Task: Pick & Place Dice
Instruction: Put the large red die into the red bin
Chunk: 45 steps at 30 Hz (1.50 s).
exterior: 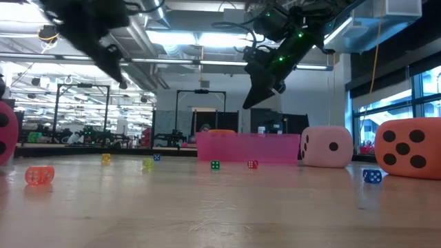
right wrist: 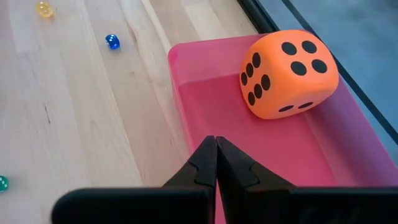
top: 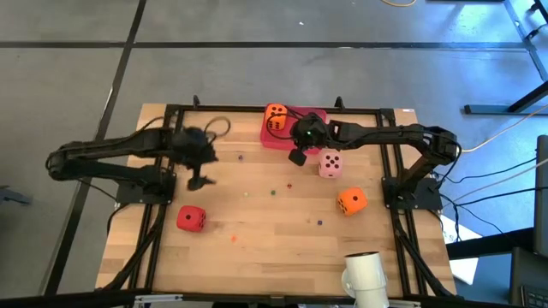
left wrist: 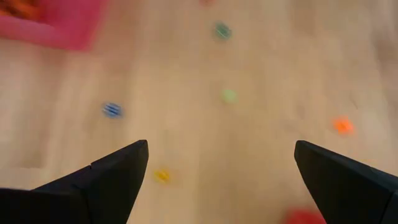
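One orange die (right wrist: 289, 73) sits in the far part of the flat pink-red tray (right wrist: 323, 155). On the table rest the pale pink die (top: 330, 163), the second orange die (top: 351, 201) and the red die (top: 190, 218). My right gripper (right wrist: 216, 140) is shut and empty. It hangs above the tray's near edge, left of the pink die (exterior: 327, 146). My left gripper (left wrist: 221, 146) is open wide and empty. It hovers above bare wood, toward the far side of the red die (left wrist: 305, 216).
Tiny coloured dice (left wrist: 112, 110) lie scattered over the middle of the table. A white cylinder (top: 364, 274) stands at the near edge on the right. Dark frame rails (top: 398, 222) run along the table's sides. There is open wood between the red die and the right-hand dice.
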{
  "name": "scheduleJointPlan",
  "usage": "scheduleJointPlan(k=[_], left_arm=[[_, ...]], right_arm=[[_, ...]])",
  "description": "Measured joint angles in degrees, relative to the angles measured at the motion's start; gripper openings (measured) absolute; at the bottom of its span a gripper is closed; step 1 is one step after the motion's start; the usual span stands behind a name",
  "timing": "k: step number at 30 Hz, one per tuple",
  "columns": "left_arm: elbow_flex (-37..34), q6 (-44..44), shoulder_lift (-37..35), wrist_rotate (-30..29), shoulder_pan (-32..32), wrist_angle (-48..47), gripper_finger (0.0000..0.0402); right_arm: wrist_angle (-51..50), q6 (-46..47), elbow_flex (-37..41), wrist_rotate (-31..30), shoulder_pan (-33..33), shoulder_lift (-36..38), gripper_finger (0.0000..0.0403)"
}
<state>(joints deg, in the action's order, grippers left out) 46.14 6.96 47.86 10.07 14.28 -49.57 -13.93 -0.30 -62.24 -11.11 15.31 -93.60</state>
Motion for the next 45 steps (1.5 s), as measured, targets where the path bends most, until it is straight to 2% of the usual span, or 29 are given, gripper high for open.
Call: scheduleJointPlan(k=[3,10,18,23,26,35,45], left_arm=[[-1.49,-2.66,-1.41,-0.76,-6.74,-3.57,0.0400],[-3.82,-14.09,-0.79,-3.49,-21.32,-1.86,0.0400],[-3.82,-29.62,3.51,-17.87,-38.66,-4.27,0.0400],[-3.82,-39.15,6.89,-19.44,-47.92,-4.29,0.0400],[-3.82,-41.98,8.34,-20.05,-52.65,-4.27,0.0400],[-3.82,-46.86,9.86,-26.57,-60.65,-8.01,0.0400],[-3.75,-51.03,11.39,-26.53,-63.62,-8.05,0.0400]], right_arm=[[0.00,0.00,0.00,-0.01,0.00,0.00,0.0004],[0.00,0.26,0.00,-0.01,0.00,-0.02,0.0010],[0.00,0.33,0.00,-0.01,0.00,-0.02,0.0012],[0.00,0.35,0.00,-0.01,0.00,-0.02,0.0009],[0.09,0.47,0.00,-0.01,0.00,-0.02,0.0009],[1.14,2.82,0.00,0.02,0.00,-0.04,0.0009],[1.33,2.84,0.00,0.02,0.00,-0.07,0.0009]])
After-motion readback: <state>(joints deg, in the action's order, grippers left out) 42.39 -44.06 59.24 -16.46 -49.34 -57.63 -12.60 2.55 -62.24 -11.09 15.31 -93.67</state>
